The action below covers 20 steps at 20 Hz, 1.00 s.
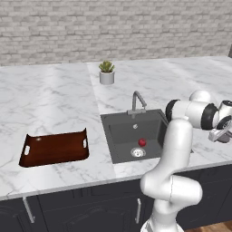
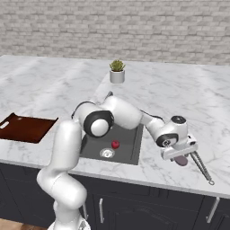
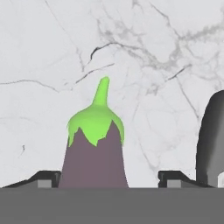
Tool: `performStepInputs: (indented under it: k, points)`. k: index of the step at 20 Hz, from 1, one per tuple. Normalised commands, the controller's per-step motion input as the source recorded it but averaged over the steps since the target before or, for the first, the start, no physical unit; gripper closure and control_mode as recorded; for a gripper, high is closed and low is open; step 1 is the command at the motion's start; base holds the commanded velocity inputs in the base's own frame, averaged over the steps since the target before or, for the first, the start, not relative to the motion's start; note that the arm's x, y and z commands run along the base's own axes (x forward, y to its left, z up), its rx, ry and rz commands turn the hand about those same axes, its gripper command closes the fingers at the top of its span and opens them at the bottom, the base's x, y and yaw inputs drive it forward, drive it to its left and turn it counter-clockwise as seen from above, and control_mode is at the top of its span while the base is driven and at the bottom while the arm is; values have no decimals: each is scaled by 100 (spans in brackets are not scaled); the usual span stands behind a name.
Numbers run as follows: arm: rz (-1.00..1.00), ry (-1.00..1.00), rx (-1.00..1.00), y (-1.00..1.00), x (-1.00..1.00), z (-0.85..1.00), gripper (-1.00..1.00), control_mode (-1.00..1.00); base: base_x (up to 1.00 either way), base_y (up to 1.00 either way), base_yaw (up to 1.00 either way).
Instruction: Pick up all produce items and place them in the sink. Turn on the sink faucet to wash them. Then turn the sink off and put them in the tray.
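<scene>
The purple vegetable with a green tip (image 3: pixel 96 148) lies on the marble counter right of the sink, seen as a dark purple shape (image 2: pixel 182 160) under the hand. My gripper (image 3: pixel 109 180) is lowered over it with one finger on each side, open, with a gap showing on the right side. From the base views the gripper (image 2: pixel 179 155) (image 1: pixel 222 136) hangs low over the counter's front right. The round red fruit (image 1: pixel 142 142) (image 2: pixel 115 144) sits in the dark grey sink (image 1: pixel 122 131) beside the drain. The grey faucet (image 1: pixel 136 102) stands behind the basin. The brown tray (image 1: pixel 54 147) (image 2: pixel 24 128) rests to the left.
A potted green succulent (image 1: pixel 107 72) (image 2: pixel 117 71) stands behind the sink. A slim grey utensil (image 2: pixel 202 168) lies right beside the vegetable, and its dark end (image 3: pixel 212 140) is close to my right finger. The counter's front edge runs just beyond the hand.
</scene>
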Motion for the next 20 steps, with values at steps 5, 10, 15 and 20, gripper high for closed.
performStepInputs:
  k: [5, 10, 15, 20]
  points:
    - [0, 1, 0, 11, -4, -5, 100, -100, 0, 0, 0]
    - [-4, -8, -2, 53, -43, 34, 100, -100, 0, 0, 0]
    - [-14, -17, -8, 95, -27, 86, 100, -100, 0, 0, 0]
    - [-20, -11, -10, 100, -8, 87, 100, -100, 0, 0, 0]
